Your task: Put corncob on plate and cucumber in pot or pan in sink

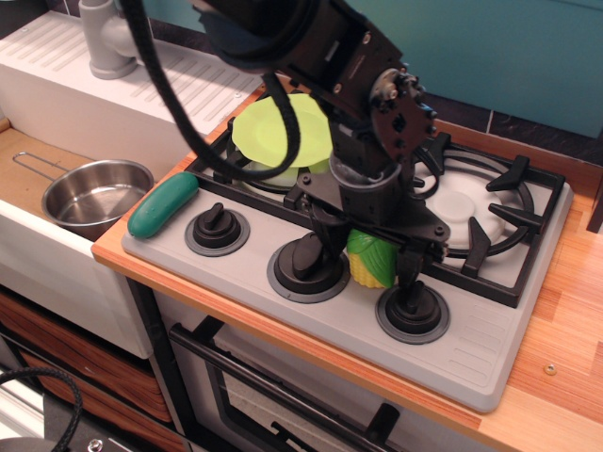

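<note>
Running along the bottom of the frame, the oven door (283, 395) sits under the wooden counter edge, and above it the grey stove top (490, 358) carries three black knobs in a row: one at left (217, 228), one in the middle (307, 262) and one at lower right (412, 303). Between the middle and right knobs lies the corncob (371, 262), yellow kernels toward the viewer, green husk toward the back. The gripper (363, 252) is lowered over it with its black fingers spread, one coming down just left of the corn beside the middle knob, the other just right of it above the right knob; the jaws stand apart on either side of the corn, and whether they touch it I cannot tell. At the left edge of the stove top the cucumber (163, 204) lies slantwise. Left of it, lower in the white sink (57, 264), stands the pot (94, 194), its wire handle reaching toward the left edge. Farther back, the lime-green plate (273, 132) rests on the rear left burner, partly hidden by the arm (311, 47). In the upper left are the ribbed drainboard (188, 80) and grey tap (104, 38).
</note>
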Robot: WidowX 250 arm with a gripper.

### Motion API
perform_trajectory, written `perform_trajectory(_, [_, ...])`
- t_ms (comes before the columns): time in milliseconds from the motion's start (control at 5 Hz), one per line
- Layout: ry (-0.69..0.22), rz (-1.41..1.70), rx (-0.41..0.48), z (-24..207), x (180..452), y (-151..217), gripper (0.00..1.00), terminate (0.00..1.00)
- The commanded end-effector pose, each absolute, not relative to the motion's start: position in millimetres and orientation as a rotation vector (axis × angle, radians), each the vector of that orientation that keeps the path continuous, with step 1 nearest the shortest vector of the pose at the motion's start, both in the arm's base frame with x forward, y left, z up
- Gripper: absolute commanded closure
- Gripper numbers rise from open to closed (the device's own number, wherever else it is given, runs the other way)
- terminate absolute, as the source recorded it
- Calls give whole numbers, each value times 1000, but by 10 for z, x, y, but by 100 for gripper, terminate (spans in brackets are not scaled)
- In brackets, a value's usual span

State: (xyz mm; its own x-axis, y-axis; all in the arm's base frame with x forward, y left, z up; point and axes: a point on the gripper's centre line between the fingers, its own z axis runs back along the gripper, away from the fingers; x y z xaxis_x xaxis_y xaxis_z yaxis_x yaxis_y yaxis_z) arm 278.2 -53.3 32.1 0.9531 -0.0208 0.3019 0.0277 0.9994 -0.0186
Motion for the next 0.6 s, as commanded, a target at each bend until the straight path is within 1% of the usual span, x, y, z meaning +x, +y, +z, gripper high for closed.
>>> perform_trajectory(0, [-351, -39, -20, 292, 2852, -529, 100, 0])
perform_trajectory(200, [-344, -32, -15, 322, 2825, -547, 100, 0])
perform_trajectory(400, [-310, -16, -5, 436, 2773, -580, 100, 0])
